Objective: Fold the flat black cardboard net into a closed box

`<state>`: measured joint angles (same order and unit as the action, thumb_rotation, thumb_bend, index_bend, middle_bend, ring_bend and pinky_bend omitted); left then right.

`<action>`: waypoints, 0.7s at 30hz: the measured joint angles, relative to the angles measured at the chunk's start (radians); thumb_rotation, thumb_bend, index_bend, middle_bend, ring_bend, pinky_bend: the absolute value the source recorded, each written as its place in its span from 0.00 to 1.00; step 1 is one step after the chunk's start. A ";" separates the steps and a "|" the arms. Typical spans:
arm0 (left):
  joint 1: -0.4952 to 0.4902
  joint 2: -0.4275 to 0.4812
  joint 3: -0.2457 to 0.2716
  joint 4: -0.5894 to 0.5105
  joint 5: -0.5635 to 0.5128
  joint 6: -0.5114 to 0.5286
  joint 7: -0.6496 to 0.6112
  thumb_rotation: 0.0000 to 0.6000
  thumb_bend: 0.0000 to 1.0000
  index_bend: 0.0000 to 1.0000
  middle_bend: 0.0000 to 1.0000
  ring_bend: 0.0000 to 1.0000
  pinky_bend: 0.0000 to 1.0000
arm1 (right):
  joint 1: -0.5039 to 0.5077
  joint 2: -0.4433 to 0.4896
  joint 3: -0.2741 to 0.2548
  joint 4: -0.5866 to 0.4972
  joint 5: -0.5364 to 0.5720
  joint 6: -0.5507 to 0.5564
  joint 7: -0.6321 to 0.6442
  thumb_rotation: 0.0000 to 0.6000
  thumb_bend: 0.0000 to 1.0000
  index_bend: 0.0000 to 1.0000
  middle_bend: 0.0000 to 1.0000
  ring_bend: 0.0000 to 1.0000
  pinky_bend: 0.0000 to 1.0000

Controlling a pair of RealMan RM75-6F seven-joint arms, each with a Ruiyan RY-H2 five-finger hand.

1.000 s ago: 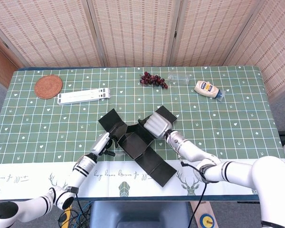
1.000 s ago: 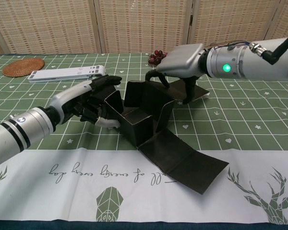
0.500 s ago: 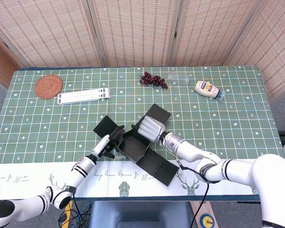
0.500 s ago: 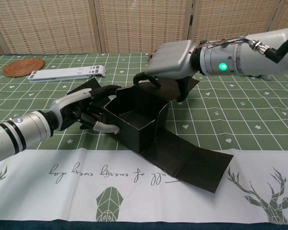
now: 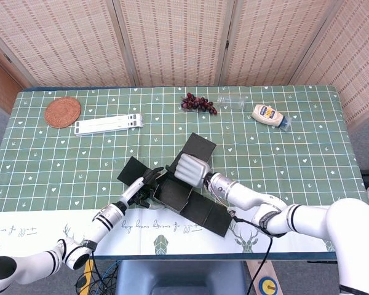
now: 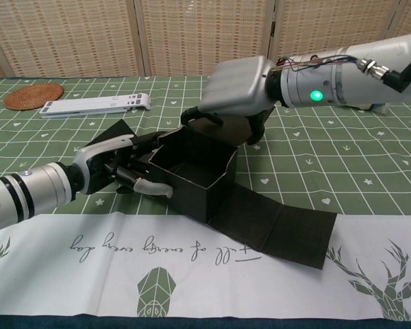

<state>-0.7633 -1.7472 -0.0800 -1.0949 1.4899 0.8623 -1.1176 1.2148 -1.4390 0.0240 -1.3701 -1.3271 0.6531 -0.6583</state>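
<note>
The black cardboard net (image 6: 198, 171) stands mid-counter as an open-topped box: walls up, lid flap flat at near right, not yet closed. Left hand (image 6: 127, 168) presses the left wall, fingers curled; right hand (image 6: 233, 89) grips the far wall.

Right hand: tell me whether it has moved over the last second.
Yes. In the head view the right hand has shifted left and nearer the table's front edge, further from the grapes.
</note>
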 measured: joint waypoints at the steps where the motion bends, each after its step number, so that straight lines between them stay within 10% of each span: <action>1: -0.003 0.002 0.004 0.000 0.008 -0.002 -0.016 1.00 0.17 0.02 0.01 0.61 0.91 | 0.001 0.000 0.000 0.001 -0.007 0.001 0.003 1.00 0.38 0.41 0.41 0.82 1.00; 21: -0.042 0.011 0.056 0.030 0.070 -0.020 -0.243 1.00 0.17 0.07 0.01 0.62 0.91 | 0.014 -0.013 -0.007 0.041 -0.187 0.023 0.090 1.00 0.38 0.43 0.42 0.83 1.00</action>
<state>-0.8058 -1.7361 -0.0237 -1.0649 1.5598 0.8427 -1.3607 1.2284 -1.4522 0.0175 -1.3292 -1.5138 0.6759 -0.5684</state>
